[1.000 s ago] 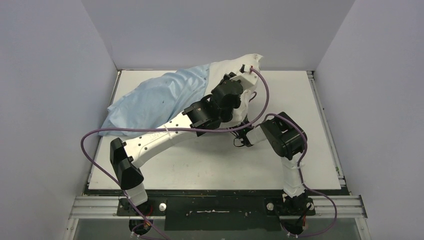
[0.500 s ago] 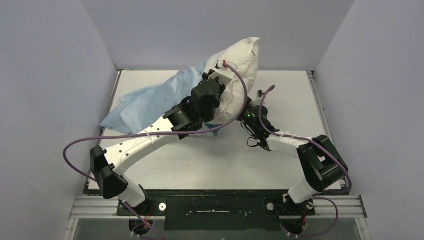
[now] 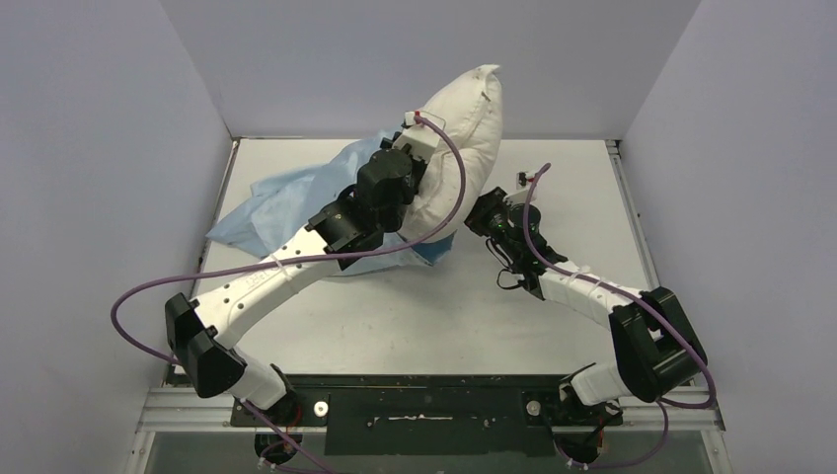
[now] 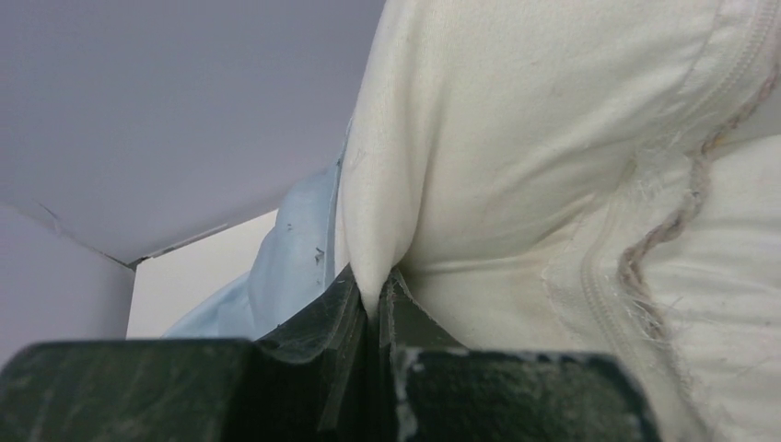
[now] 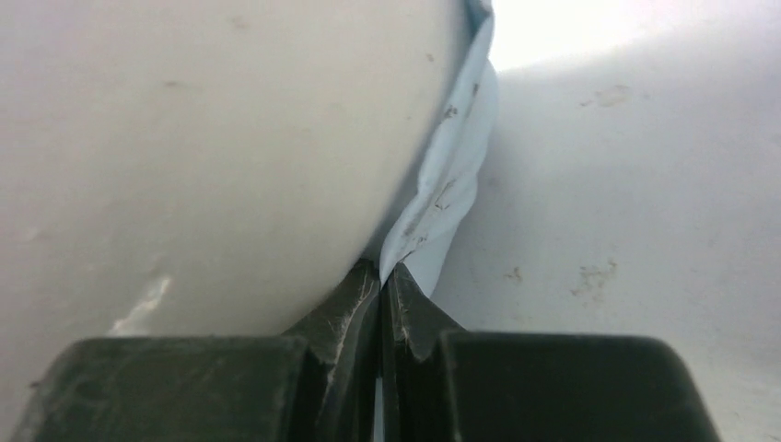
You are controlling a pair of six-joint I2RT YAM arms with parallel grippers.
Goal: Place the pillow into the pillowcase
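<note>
My left pincer [image 4: 373, 296] pinches the pillow [image 3: 472, 118], my right pincer [image 5: 381, 276] clamps the pillowcase [image 3: 276, 197] hem; upper centre, only the pillow's lower end seems sleeved

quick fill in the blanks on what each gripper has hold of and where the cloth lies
1. The left gripper is shut on a fold of the white ____.
2. The right gripper pinches an edge of the light ____ pillowcase.
3. Seen from above, most of the pillowcase lies on the table to the ____ of the raised pillow.

Missing words: pillow; blue; left
</note>
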